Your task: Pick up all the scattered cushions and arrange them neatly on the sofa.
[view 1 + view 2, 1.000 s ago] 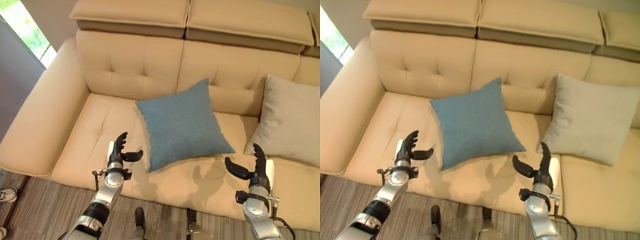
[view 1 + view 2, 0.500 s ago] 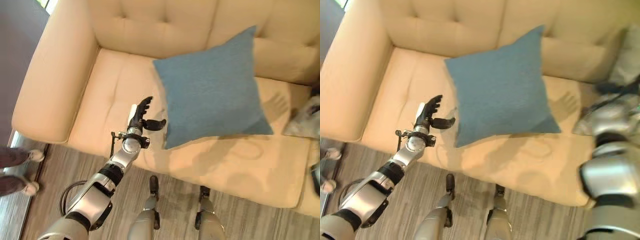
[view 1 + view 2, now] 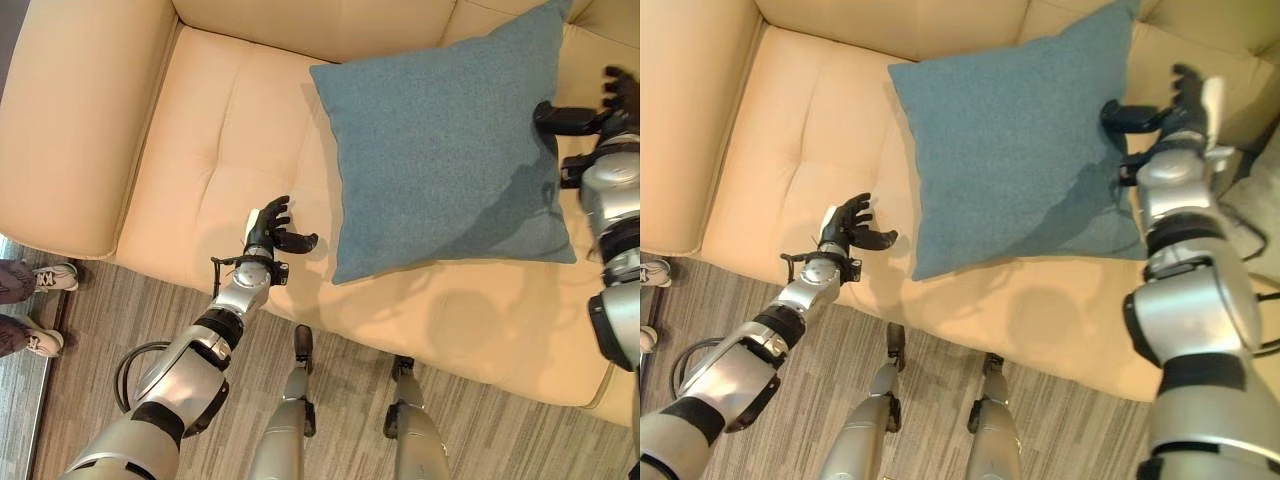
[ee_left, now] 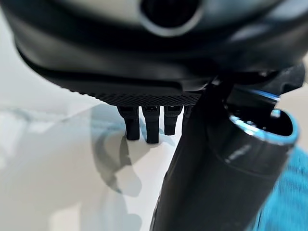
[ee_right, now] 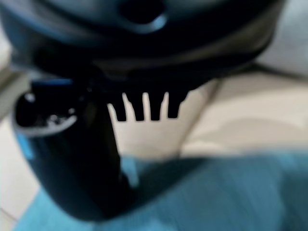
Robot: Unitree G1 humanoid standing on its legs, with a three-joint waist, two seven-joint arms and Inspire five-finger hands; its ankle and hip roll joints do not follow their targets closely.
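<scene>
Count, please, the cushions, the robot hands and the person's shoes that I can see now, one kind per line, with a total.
Blue and grey cushions: 2
Robot hands, left hand and right hand: 2
Person's shoes at the floor's edge beside the sofa: 2
Total: 6

One blue cushion (image 3: 440,150) on show — just the one of that colour, lying on one cream sofa (image 3: 190,140). A pale grey cushion's edge (image 3: 1258,205) peeks in beside it, so two cushions in all. Two robot hands: left hand (image 3: 268,232), right hand (image 3: 1175,105). Two shoes (image 3: 45,310) — one person.
</scene>
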